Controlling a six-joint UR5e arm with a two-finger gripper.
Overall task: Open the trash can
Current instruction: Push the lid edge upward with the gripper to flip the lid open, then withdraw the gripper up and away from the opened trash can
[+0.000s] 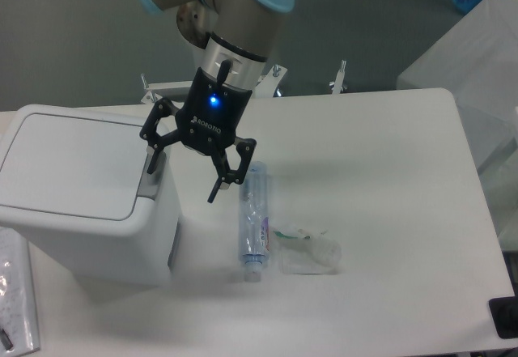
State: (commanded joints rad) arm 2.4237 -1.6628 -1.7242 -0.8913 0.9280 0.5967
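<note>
The trash can (73, 211) is a big white box at the left of the table, its flat lid (69, 163) down and a grey push tab (152, 180) on its right edge. My gripper (182, 184) hangs open just right of the can, above the table. Its left fingertip (151, 165) is right over the grey tab; whether it touches I cannot tell. The right fingertip (214, 193) points down at the table beside the can. Nothing is held between the fingers.
A clear plastic bottle (252, 221) lies on the table right of the gripper, with a crumpled clear wrapper (309, 252) beside it. A plastic bag (16, 300) lies at the front left corner. A covered bench (477, 57) stands at the right.
</note>
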